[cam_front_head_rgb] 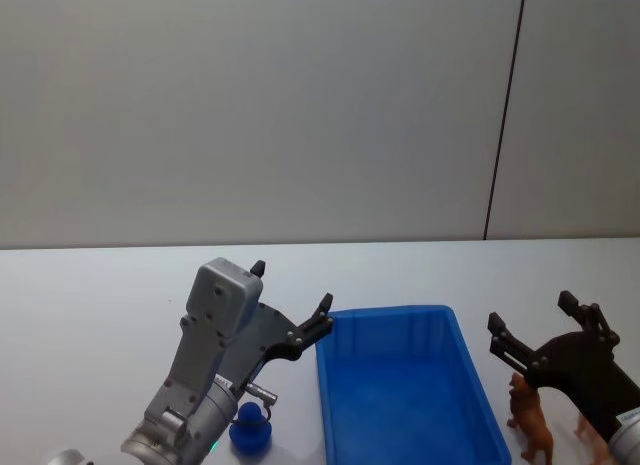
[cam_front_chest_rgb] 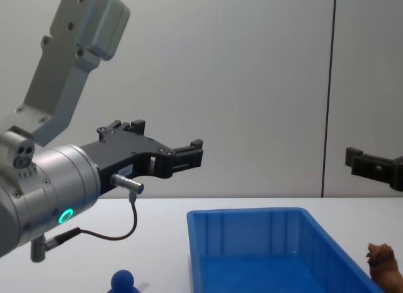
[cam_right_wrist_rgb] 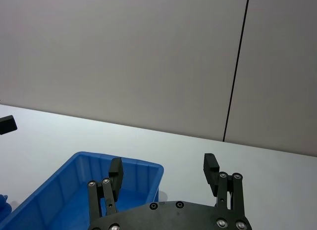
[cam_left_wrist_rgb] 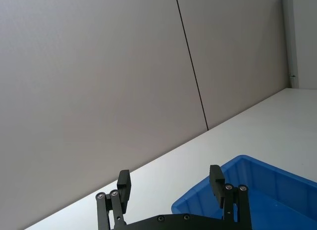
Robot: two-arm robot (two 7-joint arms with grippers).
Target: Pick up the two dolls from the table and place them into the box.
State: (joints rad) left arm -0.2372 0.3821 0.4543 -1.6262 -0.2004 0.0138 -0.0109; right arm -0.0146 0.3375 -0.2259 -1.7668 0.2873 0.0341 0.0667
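One blue doll point(cam_front_head_rgb: 250, 430) left of the box point(cam_front_head_rgb: 395, 385), brown doll point(cam_front_head_rgb: 528, 425) right.

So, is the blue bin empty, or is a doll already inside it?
Empty, as far as it shows: the blue bin has a bare floor; the dark blue figure and the brown animal are outside it.

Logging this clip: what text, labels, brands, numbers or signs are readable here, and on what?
No legible text anywhere.
Too small to read: the small white sticker on the wrist behind the left gripper.
No print visible on the bright blue ribbed plastic bin, the brown furry animal doll, the dark blue ball-headed doll or the white tabletop.
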